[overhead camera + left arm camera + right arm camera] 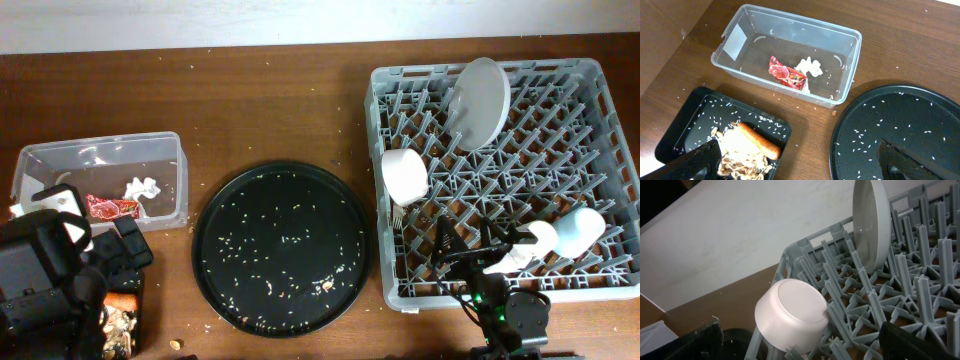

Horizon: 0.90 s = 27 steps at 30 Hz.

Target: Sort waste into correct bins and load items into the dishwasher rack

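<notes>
Lab-style kitchen mock-up: brown wooden table (280, 110) bearing large grey pegged plastic dishwasher rack (560, 150) and clear rectangular plastic tub (100, 160).

Mostly hidden overhead beneath the left arm (40, 285): black rectangular shallow bin (141, 310), with only a sliver of orange sausage (122, 301) showing. Cut off by the left wrist view's edges: large round black tray (900, 125). Cropped at the top in the right wrist view: white round plate (871, 225).

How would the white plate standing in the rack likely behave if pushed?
The plate looks rigid and glossy, so probably slippery and breakable. Standing on edge between the rack pegs, it might tip or roll if pushed.
</notes>
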### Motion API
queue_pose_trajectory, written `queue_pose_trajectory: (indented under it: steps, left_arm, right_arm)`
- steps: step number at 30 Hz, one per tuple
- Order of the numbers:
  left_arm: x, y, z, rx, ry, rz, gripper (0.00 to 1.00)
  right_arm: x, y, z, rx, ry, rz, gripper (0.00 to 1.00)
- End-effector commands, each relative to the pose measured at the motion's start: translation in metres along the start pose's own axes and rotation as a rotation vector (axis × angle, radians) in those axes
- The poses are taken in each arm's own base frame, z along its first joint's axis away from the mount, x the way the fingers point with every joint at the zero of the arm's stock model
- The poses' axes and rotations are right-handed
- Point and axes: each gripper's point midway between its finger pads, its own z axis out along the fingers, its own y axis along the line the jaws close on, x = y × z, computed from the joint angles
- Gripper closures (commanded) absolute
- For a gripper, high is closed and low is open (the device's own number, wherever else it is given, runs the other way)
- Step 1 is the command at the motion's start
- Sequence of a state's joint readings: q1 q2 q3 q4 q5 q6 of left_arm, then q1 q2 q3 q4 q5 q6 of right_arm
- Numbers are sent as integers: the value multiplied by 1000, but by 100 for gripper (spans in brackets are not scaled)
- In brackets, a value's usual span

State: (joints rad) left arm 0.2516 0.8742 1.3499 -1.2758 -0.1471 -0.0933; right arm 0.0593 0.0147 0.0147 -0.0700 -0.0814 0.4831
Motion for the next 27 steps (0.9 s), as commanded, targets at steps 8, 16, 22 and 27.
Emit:
queue_pose_trajectory:
  steps: [8, 16, 22, 27]
  left_arm:
    - [-16, -45, -17, 175, -313, 147, 1]
    - [55, -97, 59, 443, -786, 98, 1]
    - [86, -103, 100, 440, -759, 107, 1]
    - [96, -104, 108, 435, -707, 122, 1]
  right_arm:
    - [1, -1, 0, -6, -2, 4, 1]
    - [1, 0, 0, -6, -2, 4, 1]
    - [1, -1, 0, -6, -2, 4, 1]
    - [1, 0, 0, -6, -2, 4, 1]
